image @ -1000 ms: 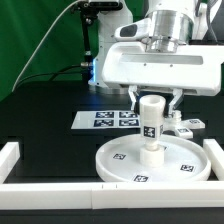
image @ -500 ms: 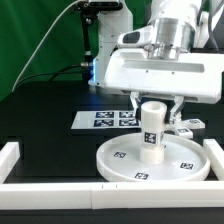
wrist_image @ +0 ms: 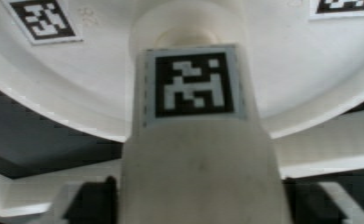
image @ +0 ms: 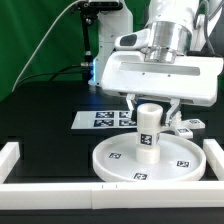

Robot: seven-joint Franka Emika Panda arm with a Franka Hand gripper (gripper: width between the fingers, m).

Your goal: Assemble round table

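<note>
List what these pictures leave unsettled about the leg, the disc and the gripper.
- Grip: the gripper flanks the leg, but any contact is too small to judge in the exterior view. The wrist view shows only blurred dark shapes beside the leg.
- Joint: whether the leg is seated in the hub of the disc. In the wrist view the leg itself covers it.
- Marker board: partly hidden behind the gripper in the exterior view.

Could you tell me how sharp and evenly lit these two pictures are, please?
Exterior view: fairly sharp, but high in contrast. The white body of the gripper is nearly washed out against the dark table, while the leg and disc stay readable. Wrist view: soft throughout. The leg fills the frame up close, its tag is blurred yet legible, and the disc behind is evenly bright.
</note>
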